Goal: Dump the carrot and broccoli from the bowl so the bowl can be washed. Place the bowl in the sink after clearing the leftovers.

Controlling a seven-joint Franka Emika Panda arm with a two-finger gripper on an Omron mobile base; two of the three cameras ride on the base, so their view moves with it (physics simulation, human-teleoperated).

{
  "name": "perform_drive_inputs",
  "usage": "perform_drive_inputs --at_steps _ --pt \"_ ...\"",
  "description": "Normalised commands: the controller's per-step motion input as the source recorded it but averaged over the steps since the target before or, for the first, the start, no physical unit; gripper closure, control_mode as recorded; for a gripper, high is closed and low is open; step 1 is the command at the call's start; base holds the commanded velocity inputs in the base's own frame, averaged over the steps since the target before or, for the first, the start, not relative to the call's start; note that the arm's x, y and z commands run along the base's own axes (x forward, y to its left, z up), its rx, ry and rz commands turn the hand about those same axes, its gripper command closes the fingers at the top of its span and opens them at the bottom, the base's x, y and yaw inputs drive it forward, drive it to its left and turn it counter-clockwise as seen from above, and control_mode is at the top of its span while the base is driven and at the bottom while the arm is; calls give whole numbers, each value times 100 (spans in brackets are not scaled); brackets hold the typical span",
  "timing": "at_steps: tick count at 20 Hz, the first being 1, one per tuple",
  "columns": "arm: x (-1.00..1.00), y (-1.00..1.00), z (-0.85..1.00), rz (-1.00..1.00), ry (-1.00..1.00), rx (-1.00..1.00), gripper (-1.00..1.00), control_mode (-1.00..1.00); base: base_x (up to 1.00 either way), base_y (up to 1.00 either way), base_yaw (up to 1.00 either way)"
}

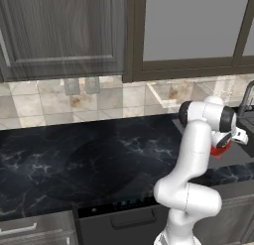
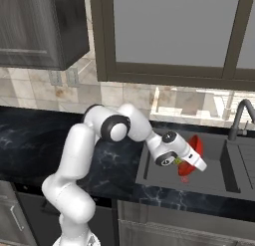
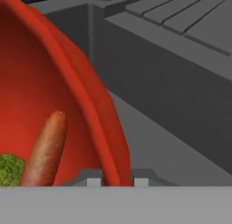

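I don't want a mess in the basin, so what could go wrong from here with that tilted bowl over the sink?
1. The bowl is tilted above the sink with the carrot and broccoli inside; they may slide into the basin.
2. The gripper pinches only the thin rim, so the bowl could slip.
3. The faucet stands nearby; a swing might strike it.

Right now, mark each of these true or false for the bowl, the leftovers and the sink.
1. The gripper holds the bowl by its rim. True.
2. The bowl is empty. False: the carrot and the broccoli lie inside it.
3. The bowl hangs tilted over the sink. True.
4. The bowl rests on the black countertop. False: it is held over the sink.
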Motion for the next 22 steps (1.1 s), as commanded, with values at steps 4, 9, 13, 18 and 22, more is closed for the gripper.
perform_drive_inputs --at_steps 4,9,13,18,22 --pt "-11 40 10 6 -7 -9 100 -100 0 0 0" --pt "-19 39 22 6 -16 -4 100 -100 0 0 0" --pt "-6 19 19 4 -10 0 100 -100 0 0 0" --pt "-4 -36 3 3 -2 3 100 -100 0 0 0" --pt "0 -48 14 0 -1 9 100 -100 0 0 0"
